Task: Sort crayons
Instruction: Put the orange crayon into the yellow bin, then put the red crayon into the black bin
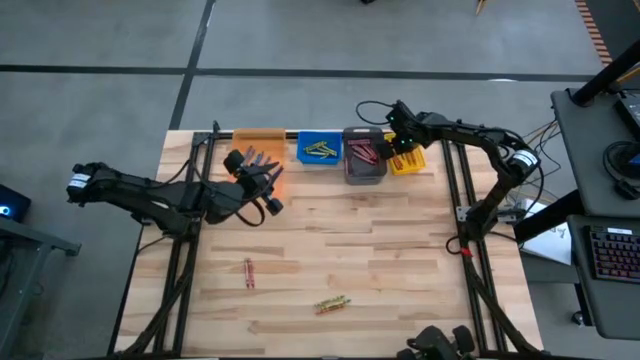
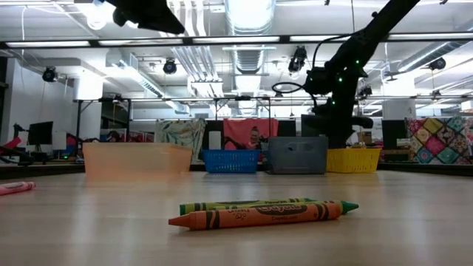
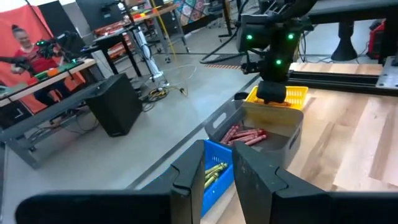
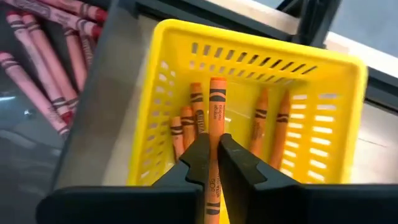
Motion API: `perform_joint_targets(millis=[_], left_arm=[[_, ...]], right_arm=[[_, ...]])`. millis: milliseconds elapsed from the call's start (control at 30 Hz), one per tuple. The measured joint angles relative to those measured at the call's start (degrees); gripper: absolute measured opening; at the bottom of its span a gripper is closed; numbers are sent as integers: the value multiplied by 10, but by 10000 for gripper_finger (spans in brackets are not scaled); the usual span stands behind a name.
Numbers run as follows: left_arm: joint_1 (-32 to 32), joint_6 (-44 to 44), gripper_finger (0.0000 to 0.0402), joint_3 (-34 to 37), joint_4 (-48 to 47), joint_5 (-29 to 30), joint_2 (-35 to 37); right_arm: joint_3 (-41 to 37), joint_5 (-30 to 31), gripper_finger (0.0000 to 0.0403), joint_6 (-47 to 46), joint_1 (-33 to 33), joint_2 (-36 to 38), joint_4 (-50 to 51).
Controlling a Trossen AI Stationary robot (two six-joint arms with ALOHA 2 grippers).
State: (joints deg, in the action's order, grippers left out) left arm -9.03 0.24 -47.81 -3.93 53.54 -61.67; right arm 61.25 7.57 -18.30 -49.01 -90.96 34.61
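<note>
Crayons fill four bins lined up along the far edge of the desk [image 1: 400, 250], as we see from above. Our right tool [image 4: 211, 163] hangs over the yellow bin [image 4: 339, 74], its fingers nearly shut on an orange crayon [image 4: 215, 102] that points down into the bin. More orange crayons [image 4: 261, 121] lie on the bin's floor beneath it.

Next to it stands the grey bin [image 1: 366, 172], holding red crayons [image 4: 43, 59] in a loose pile. The blue bin [image 1: 320, 151] beside that holds green-yellow crayons [image 1: 320, 150]. The orange bin [image 1: 258, 138] ends the row on the left; we cannot make out what is in it.

Our left tool [image 1: 253, 160] hovers at the orange bin, above its near side. Its fingers stand a narrow gap apart with nothing between them, as the left wrist view shows.

Three crayons are out on the bare wood toward the near side of the desk. A red one [image 1: 249, 272] lies alone. Well apart from it, a green one [image 2: 251, 202] and an orange one [image 2: 259, 214] lie side by side, touching, with the orange nearer the low camera.
</note>
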Motion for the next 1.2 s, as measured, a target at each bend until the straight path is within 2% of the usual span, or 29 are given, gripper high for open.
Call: perform_joint_targets(millis=[200, 367, 567, 667, 867, 1033, 1200], left_arm=[[1, -32, 64, 0, -10, -1, 0], [-4, -106, 64, 0, -54, -1, 0], [-16, -216, 64, 0, -136, -12, 0], [-18, -284, 64, 0, -180, -59, 0], [-19, -434, 64, 0, -282, -193, -4], [-36, -566, 64, 5, -372, -246, -30], [-72, -637, 64, 6, -406, -292, -60]], right_arm=[[-4, 15, 43, -1, 0, 0, -2], [3, 15, 61, 0, 0, 1, -2], [16, 2, 63, 2, 10, 19, -2], [23, -11, 64, 3, 26, 44, -3], [20, -16, 64, -3, 91, 130, -7], [6, -11, 64, -15, 177, 190, -11], [5, 19, 64, -14, 272, 214, -12]])
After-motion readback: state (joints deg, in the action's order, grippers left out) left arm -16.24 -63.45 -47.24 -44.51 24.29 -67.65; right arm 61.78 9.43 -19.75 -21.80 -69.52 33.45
